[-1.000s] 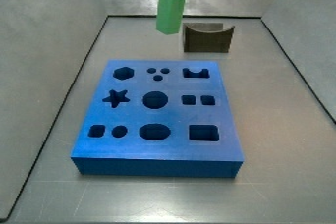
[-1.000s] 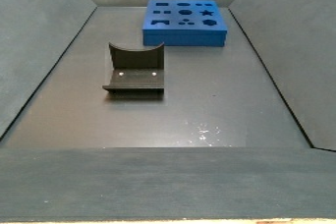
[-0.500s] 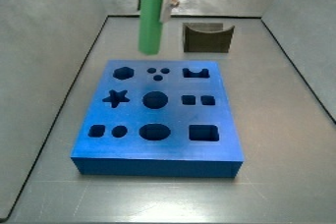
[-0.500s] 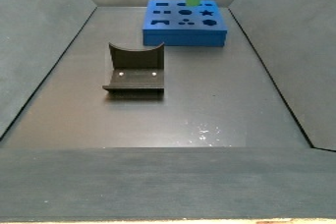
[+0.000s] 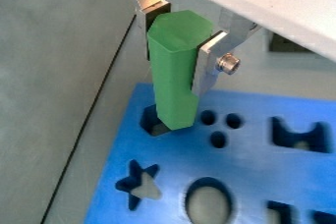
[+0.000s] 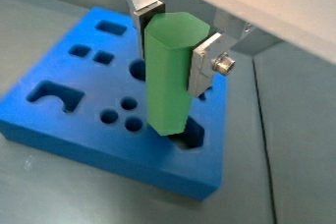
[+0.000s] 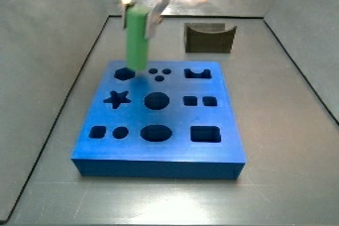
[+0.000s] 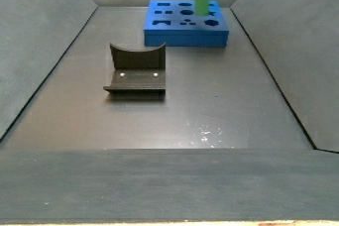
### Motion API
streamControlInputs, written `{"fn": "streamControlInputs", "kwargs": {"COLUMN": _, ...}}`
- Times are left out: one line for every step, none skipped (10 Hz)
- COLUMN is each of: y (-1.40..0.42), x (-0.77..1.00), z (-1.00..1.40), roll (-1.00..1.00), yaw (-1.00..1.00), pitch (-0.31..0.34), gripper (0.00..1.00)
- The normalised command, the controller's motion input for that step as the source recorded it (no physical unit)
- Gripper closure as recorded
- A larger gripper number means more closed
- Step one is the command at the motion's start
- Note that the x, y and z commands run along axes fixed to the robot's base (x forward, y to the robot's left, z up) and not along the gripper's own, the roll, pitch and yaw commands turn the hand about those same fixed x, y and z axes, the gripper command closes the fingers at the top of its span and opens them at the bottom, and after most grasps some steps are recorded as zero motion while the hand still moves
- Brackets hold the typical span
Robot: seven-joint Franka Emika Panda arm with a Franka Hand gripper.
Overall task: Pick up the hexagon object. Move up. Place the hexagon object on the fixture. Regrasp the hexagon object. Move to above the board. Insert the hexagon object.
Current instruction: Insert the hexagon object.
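End effector (image 5: pixel 178 33) over the board (image 7: pixel 172 136) corner — hexagon object (image 7: pixel 137 37) fills its grip; fixture (image 7: pixel 209 38) well apart.

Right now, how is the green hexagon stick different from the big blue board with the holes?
The hexagon object is bright green, slim and upright; the board is blue, wide and lies flat. The hexagon object is held in the gripper, its lower end at the board's hexagon hole; the board rests on the tray floor. The hexagon object is solid; the board is full of shaped cut-outs. Both look like plain plastic.

green hexagon object (image 6: pixel 172 76) upright in gripper (image 6: pixel 168 39) over blue board (image 6: pixel 79 95); fixture (image 8: pixel 135 69) apart
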Motion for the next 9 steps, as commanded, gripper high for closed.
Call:
{"fn": "streamControlInputs", "kwargs": {"y": 0.00, "x": -0.42, "z": -0.36, "roll": 0.13, "yaw": 0.00, "pitch": -0.014, "gripper": 1.00}}
{"fn": "streamControlInputs", "kwargs": {"y": 0.00, "x": -0.52, "z": -0.35, "roll": 0.00, "yaw": 0.00, "pitch": -0.014, "gripper": 1.00}}
{"fn": "streamControlInputs", "kwargs": {"y": 0.00, "x": -0.10, "z": -0.05, "roll": 0.00, "yaw": 0.00, "pitch": 0.000, "gripper": 1.00}}
{"fn": "streamControlInputs", "kwargs": {"y": 0.00, "x": -0.59, "z": -0.35, "roll": 0.00, "yaw": 0.00, "pitch": -0.091, "gripper": 1.00}}
{"fn": "streamControlInputs", "kwargs": {"y": 0.00, "x": -0.47, "z": -0.21, "roll": -0.07, "yaw": 0.07, "pitch": -0.189, "gripper": 1.00}}
{"fn": "streamControlInputs", "kwargs": {"y": -0.09, "x": -0.19, "z": -0.25, "roll": 0.01, "yaw": 0.63, "pitch": -0.034, "gripper": 1.00}}
{"fn": "streamControlInputs", "kwargs": {"y": 0.08, "x": -0.22, "z": -0.36, "roll": -0.29, "yaw": 0.89, "pitch": -0.074, "gripper": 1.00}}
{"fn": "streamControlInputs", "kwargs": {"y": 0.16, "x": -0.22, "z": -0.31, "roll": -0.28, "yaw": 0.88, "pitch": -0.049, "gripper": 1.00}}
{"fn": "streamControlInputs", "kwargs": {"y": 0.00, "x": 0.00, "z": -0.07, "roll": -0.18, "yaw": 0.33, "pitch": -0.023, "gripper": 1.00}}
